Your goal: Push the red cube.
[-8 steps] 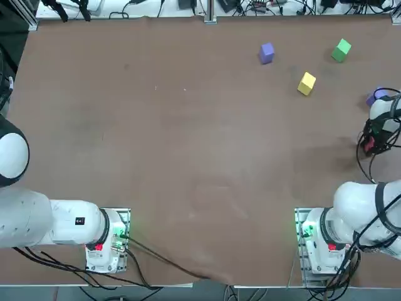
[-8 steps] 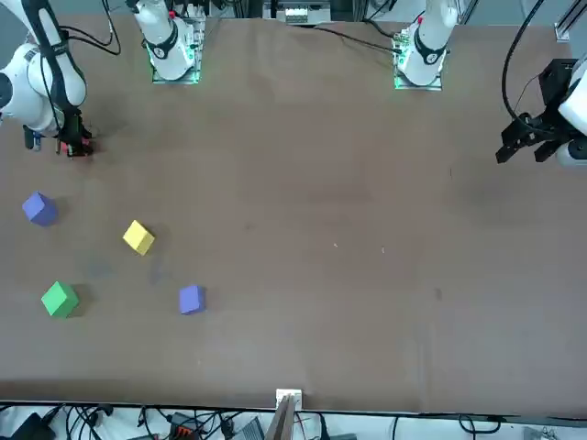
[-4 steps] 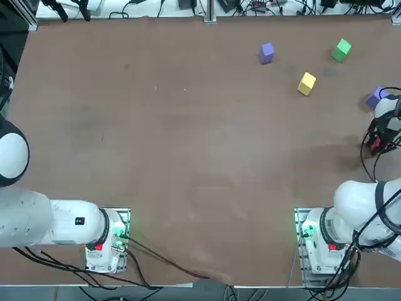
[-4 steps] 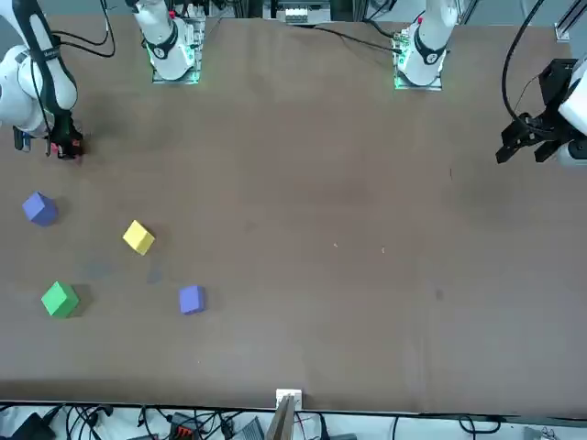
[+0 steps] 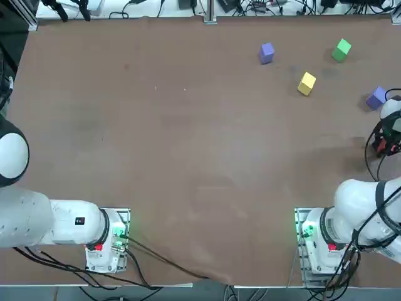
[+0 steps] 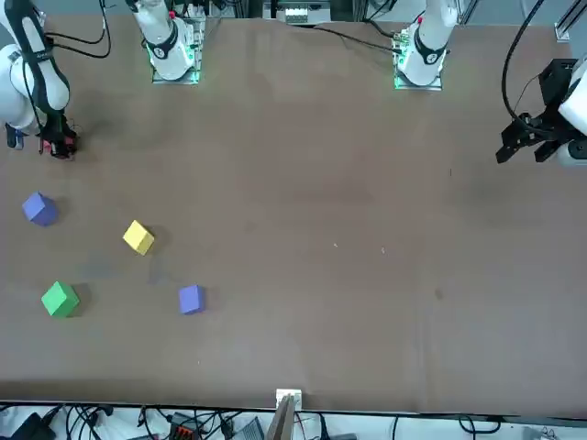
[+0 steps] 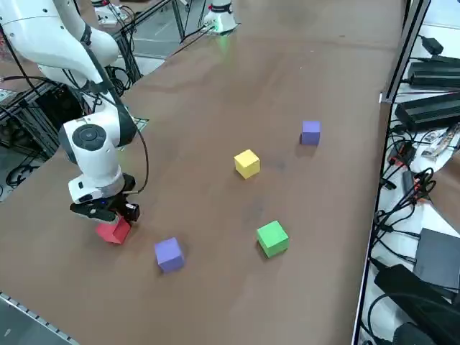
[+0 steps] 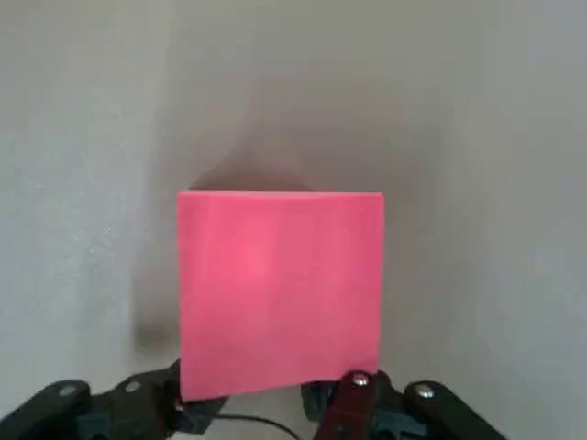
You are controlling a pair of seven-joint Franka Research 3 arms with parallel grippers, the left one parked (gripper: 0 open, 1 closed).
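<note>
A small, bright red cube with plain matte faces sits flat on the brown tabletop, close to the edge on the robot's right side. In the wrist view its upper face fills the middle of the picture as an even pinkish-red square with crisp edges and no marks. The right end effector is lowered right at the cube with its fingers partly open rather than spread around the block. That posture suits a push, not a pick: the partly open fingers can lean against a side face and slide the cube along. The fingertips are right against the cube. Just beside the red cube lies a purple cube, nearer the far edge of the tabletop. Farther out are a green cube, a yellow cube and a second purple cube, all well apart from the end effector and from each other.
</note>
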